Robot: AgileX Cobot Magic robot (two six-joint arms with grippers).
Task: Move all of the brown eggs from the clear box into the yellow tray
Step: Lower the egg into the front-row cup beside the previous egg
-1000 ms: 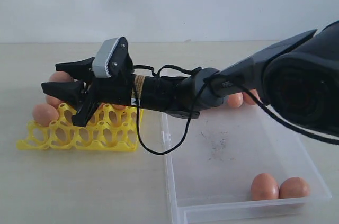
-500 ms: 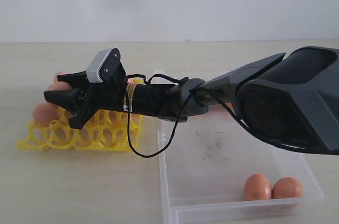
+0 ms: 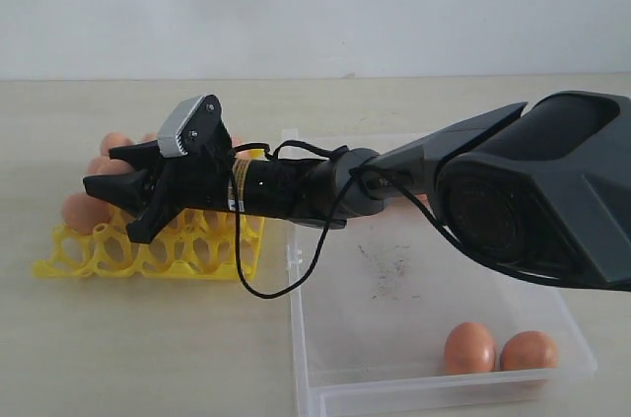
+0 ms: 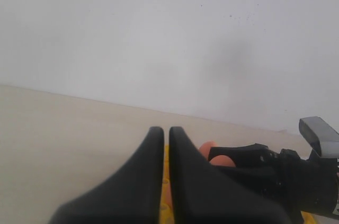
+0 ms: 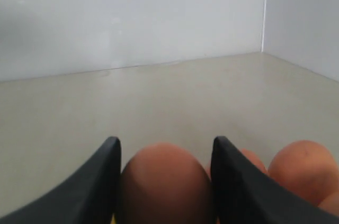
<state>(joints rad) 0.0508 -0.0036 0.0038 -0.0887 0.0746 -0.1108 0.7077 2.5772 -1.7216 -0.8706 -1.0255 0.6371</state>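
Observation:
My right gripper (image 3: 106, 169) reaches across from the right and hangs low over the far left cups of the yellow tray (image 3: 148, 251). It is shut on a brown egg (image 5: 165, 181), which fills the gap between both fingers. Several more brown eggs (image 3: 84, 212) sit in the tray's left and far cups, partly hidden by the gripper. Two brown eggs (image 3: 468, 348) lie in the near right corner of the clear box (image 3: 394, 338). My left gripper (image 4: 166, 130) is shut and empty, facing the yellow tray (image 4: 165, 192) and the right gripper (image 4: 249, 160).
The right arm's black forearm and a loose cable (image 3: 266, 284) stretch over the tray's right edge and the box's left wall. The box floor has dark scuff marks (image 3: 385, 269). A pale wall stands behind the table.
The right gripper, still shut on the egg, has moved a little left and sunk lower over the tray. The clear box sits slightly further left in the view.

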